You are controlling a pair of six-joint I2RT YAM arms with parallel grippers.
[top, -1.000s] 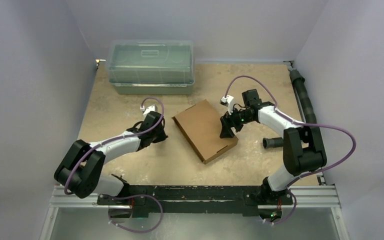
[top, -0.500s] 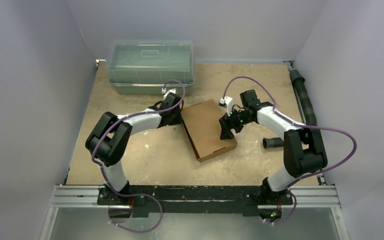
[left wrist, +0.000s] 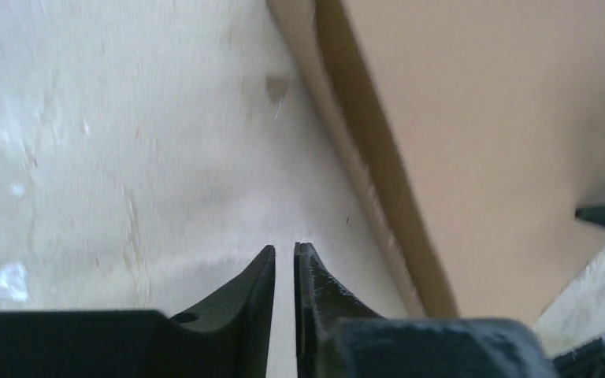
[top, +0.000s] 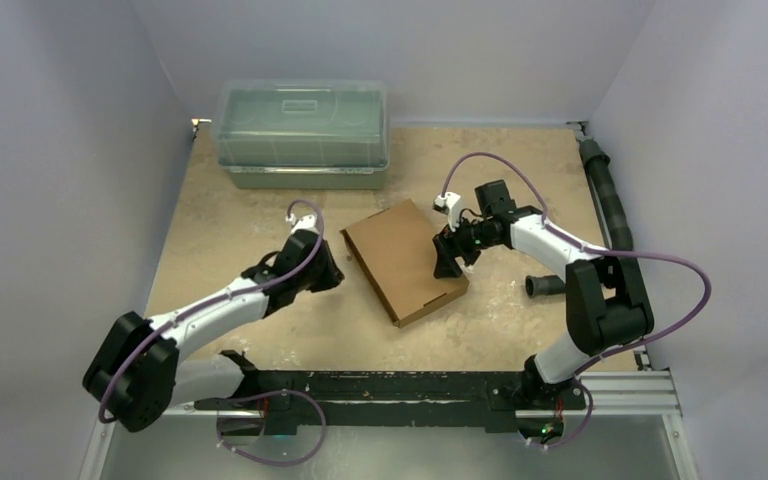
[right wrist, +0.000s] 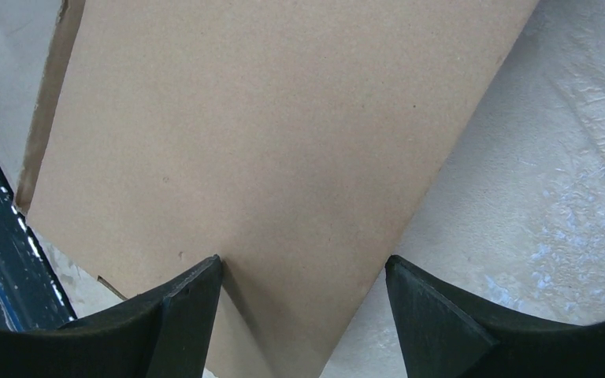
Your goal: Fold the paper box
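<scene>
Plain pale grey-lilac walls (top: 60, 150) close in the left, back and right sides. The bench (top: 220, 230) has a worn, mottled tan top under soft, even light. A clear greenish lidded bin (top: 302, 135) sits at its back edge. A black ribbed hose (top: 605, 190) runs along the right edge and a metal rail (top: 390, 392) along the near one.

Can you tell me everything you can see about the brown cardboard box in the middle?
The paper box is plain brown cardboard, shallow and rectangular. Its lid is folded shut, and a thin side wall shows along its left and near edges. It lies flat on the table, turned at a slant. The right gripper, open wide, sits over its right edge, with one finger seemingly on the lid. The left gripper is beside its left side, not touching.
</scene>
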